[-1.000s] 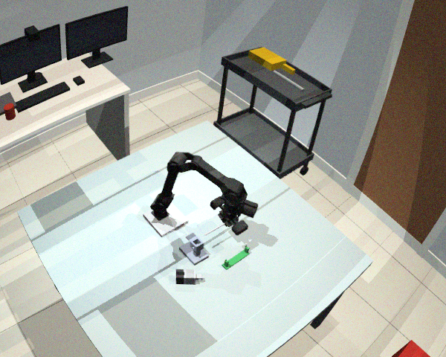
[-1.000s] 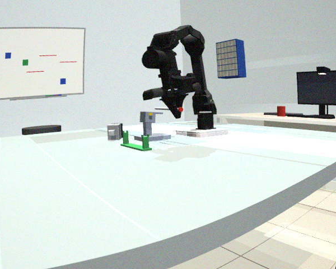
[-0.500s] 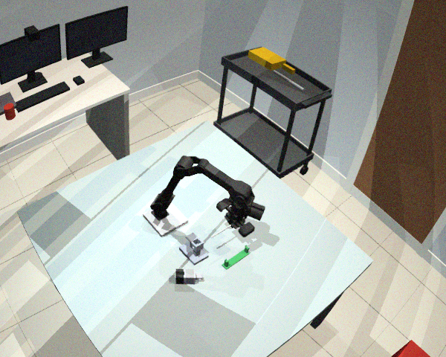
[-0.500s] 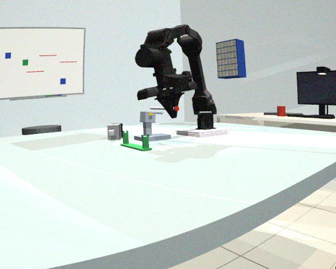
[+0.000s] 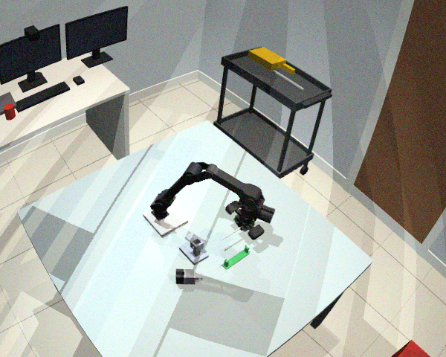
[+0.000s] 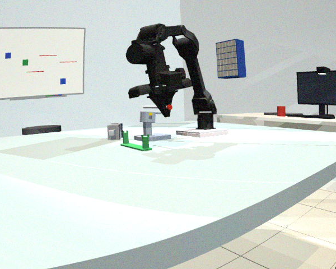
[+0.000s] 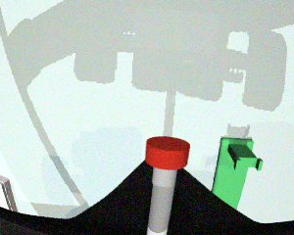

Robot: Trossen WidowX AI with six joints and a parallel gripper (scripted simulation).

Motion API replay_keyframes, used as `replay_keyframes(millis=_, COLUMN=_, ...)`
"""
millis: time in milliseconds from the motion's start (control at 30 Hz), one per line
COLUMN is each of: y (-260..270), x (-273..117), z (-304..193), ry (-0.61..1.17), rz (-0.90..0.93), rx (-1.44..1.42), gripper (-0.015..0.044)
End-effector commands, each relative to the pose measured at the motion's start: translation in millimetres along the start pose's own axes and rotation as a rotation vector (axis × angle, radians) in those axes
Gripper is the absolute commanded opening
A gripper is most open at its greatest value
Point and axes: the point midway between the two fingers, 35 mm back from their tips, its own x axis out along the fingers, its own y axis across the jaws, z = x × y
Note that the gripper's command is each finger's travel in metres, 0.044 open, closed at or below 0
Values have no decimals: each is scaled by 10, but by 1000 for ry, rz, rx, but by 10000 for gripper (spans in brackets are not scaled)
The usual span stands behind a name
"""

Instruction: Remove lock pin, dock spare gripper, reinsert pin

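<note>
My gripper (image 5: pixel 241 227) (image 6: pixel 166 115) (image 7: pixel 158 165) is shut on the lock pin (image 5: pixel 230 233) (image 6: pixel 169 107) (image 7: pixel 163 201), a thin pale rod with a red head. The pin is held roughly level above the table, clear of the mount. The mount's grey socket (image 5: pixel 196 242) (image 6: pixel 146 116) stands on its post, with a dark opening on top in the top view. The spare gripper (image 5: pixel 184 277) (image 6: pixel 113 131), a grey and black block with a spigot, lies on the table beside the mount. The fingertips are partly hidden behind the pin in the wrist view.
A green cradle (image 5: pixel 236 259) (image 6: pixel 135 147) (image 7: pixel 230 181) with two uprights stands on the table near the mount, to the right of the pin in the wrist view. The arm's pale base plate (image 5: pixel 163 226) (image 6: pixel 201 134) is behind the mount. A cart (image 5: pixel 262 142) stands beyond the table.
</note>
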Motion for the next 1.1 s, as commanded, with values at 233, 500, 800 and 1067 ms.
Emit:
replay_keyframes(millis=233, y=-243, x=-66, z=121, ry=-2, rz=-11, rx=-11, gripper=0)
replay_keyframes(millis=500, y=-397, x=-74, z=187, ry=2, rz=-15, rx=-17, gripper=0)
replay_keyframes(millis=800, y=-553, x=-62, z=248, ry=7, rz=-18, rx=-24, gripper=0)
replay_keyframes(millis=1067, y=-588, x=-8, z=253, ry=7, rz=-15, rx=-25, gripper=0)
